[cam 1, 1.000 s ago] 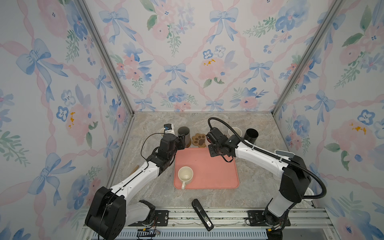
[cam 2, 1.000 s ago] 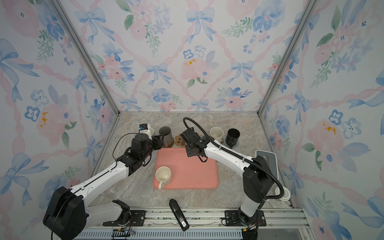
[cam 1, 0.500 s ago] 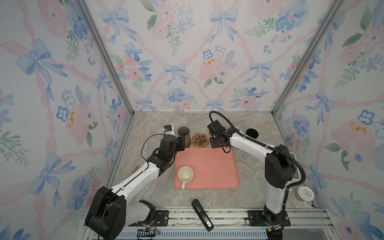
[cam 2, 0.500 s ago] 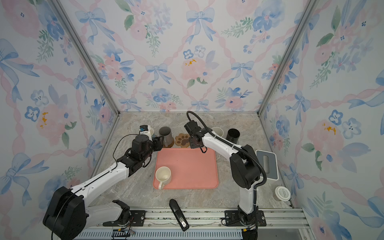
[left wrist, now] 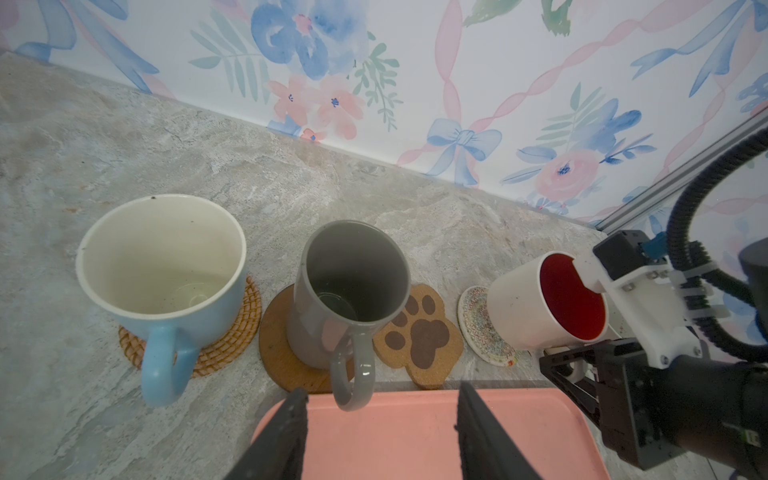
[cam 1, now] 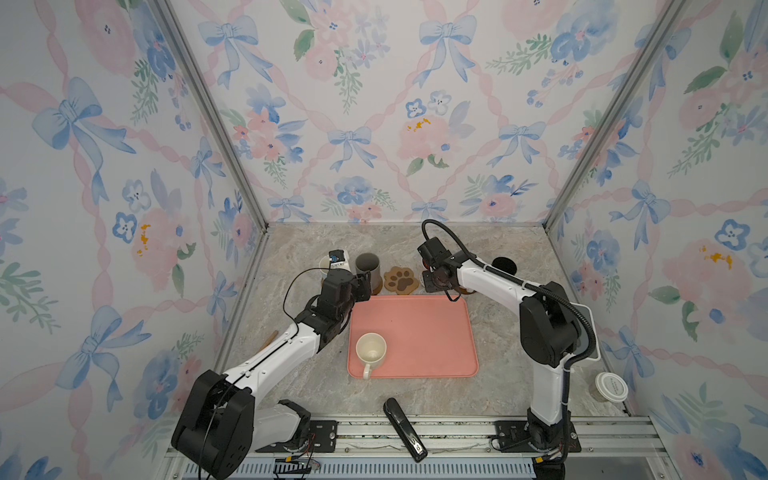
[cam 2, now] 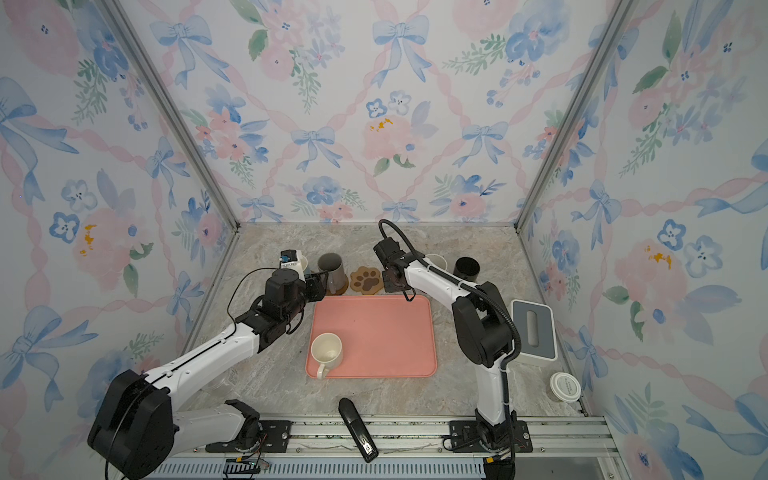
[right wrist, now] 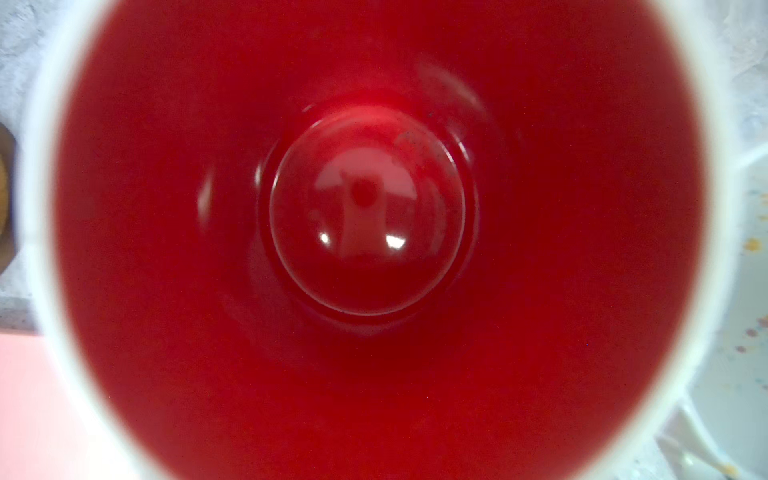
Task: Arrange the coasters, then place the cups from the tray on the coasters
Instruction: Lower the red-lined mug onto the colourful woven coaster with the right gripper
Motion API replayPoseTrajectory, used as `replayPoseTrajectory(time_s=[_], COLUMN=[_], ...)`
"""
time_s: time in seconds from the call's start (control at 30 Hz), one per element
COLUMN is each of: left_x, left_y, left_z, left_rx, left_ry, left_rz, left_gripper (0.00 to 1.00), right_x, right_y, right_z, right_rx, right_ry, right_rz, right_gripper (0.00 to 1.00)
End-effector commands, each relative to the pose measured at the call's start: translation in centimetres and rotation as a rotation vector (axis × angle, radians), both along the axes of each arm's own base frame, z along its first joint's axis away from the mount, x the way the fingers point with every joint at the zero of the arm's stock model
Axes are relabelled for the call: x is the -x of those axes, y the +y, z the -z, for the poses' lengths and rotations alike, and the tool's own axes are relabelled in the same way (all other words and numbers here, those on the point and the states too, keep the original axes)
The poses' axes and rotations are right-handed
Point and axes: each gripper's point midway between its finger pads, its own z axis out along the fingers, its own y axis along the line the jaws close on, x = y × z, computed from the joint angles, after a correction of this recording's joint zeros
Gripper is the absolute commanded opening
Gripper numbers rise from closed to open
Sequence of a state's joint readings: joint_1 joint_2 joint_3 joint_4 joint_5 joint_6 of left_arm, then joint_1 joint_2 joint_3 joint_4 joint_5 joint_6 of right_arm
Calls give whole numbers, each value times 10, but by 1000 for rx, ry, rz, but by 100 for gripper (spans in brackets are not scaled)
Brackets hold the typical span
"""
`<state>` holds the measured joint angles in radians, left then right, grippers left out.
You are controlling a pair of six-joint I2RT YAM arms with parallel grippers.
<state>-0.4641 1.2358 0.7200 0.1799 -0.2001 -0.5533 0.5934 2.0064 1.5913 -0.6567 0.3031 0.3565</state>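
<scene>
Two mugs sit on coasters: the light blue mug (left wrist: 166, 270) on the woven rattan coaster (left wrist: 232, 328), and the grey mug (left wrist: 349, 286) on a brown round coaster (left wrist: 278, 345). The right hand (left wrist: 571, 363) is clamped on the white mug with red inside (left wrist: 540, 303), holding it tilted over the round speckled coaster (left wrist: 478, 324), beside the paw-print coaster (left wrist: 419, 332). The left hand (left wrist: 381, 399) is spread over the far edge of the salmon-pink tray (cam 1: 415, 332), near the grey mug's handle. One cream mug (cam 1: 371, 351) stands on the tray.
</scene>
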Motion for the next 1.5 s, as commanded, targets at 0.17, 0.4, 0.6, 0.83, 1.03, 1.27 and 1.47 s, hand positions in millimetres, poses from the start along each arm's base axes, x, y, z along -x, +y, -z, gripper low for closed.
replayPoseTrajectory(time_s=[0.17,0.4,0.6,0.83,1.03,1.27,1.47], left_x=[-4,-4,-4,-5,-4,-4,-4], left_y=[0,0,0,0,0,0,0], left_z=[0,1,2,2,2,3,2], left_rx=[15,13,12,13,12,14,14], left_ry=[-2,2,4,5,5,7,6], left_rz=[-5,-4,-5,-3,-3,-4,-3], left_gripper=[54,54,54,54,54,54,54], right_x=[-26,-27,-28,-27,-25,-24,-23], right_y=[0,-2,-4,-5,-2,-3,-4], right_z=[-16,-5,1,7,11,15,19], right_rx=[-38,-42,-56,-69,-89,-87,-86], right_ry=[-77,-56,-46,-31,-17,-7,2], right_rz=[42,54,66,67,64,67,71], right_gripper=[0,0,0,0,0,0,0])
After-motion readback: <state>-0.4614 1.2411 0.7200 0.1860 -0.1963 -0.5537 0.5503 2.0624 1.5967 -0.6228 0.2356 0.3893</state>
